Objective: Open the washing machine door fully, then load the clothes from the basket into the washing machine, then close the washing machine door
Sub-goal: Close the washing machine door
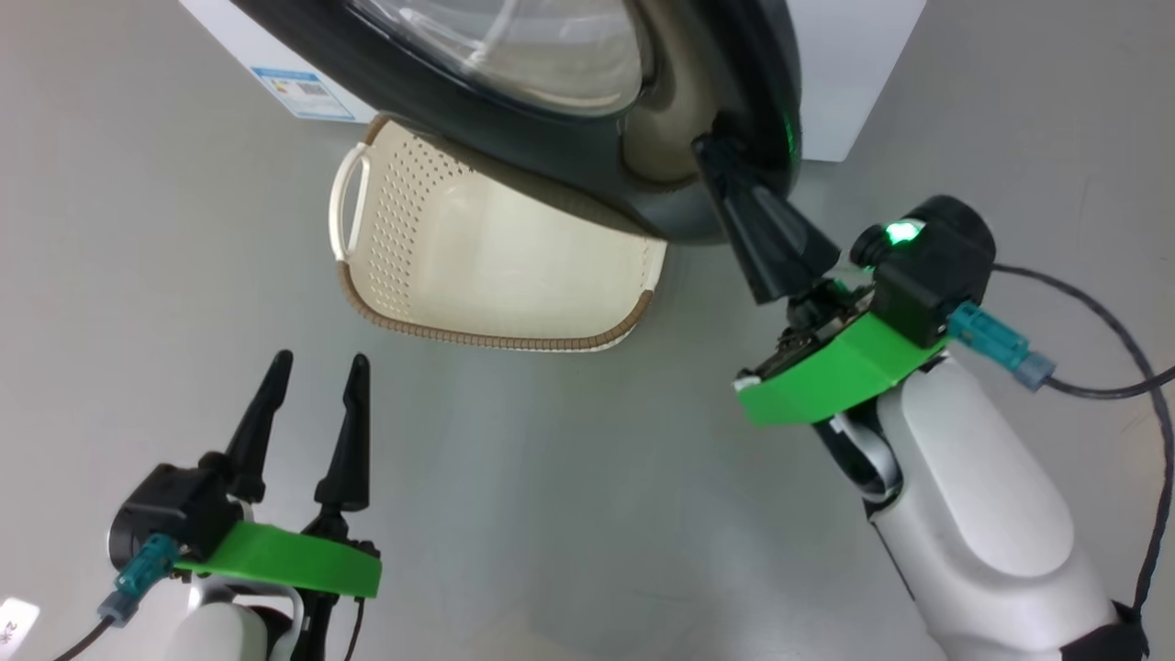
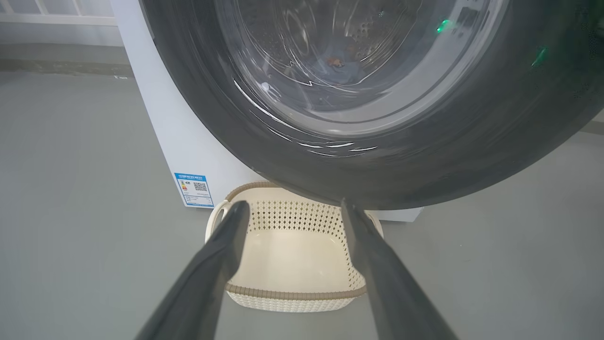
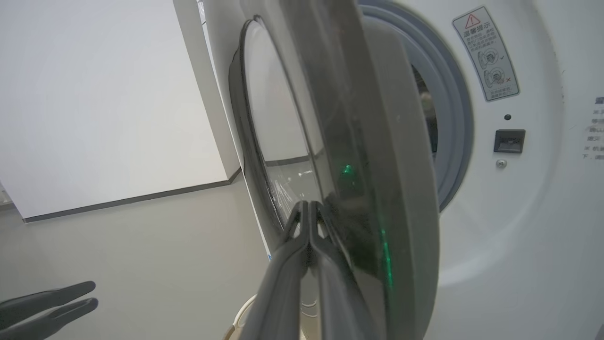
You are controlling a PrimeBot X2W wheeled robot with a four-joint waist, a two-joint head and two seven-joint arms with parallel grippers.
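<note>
Right claw, pinched shut, presses against the washing machine door, seemingly to close it. Left claw hangs wide, empty.

We record the washing machine door as a glossy black rim with a clear glass centre. Washing machine white; label blue; gasket grey-blue. Basket cream, dotted with perforations, brown woven-look rim. Clothes behind the glass light blue with an orange-brown mark. Floor grey. Left tool and right tool black, on green brackets.
</note>
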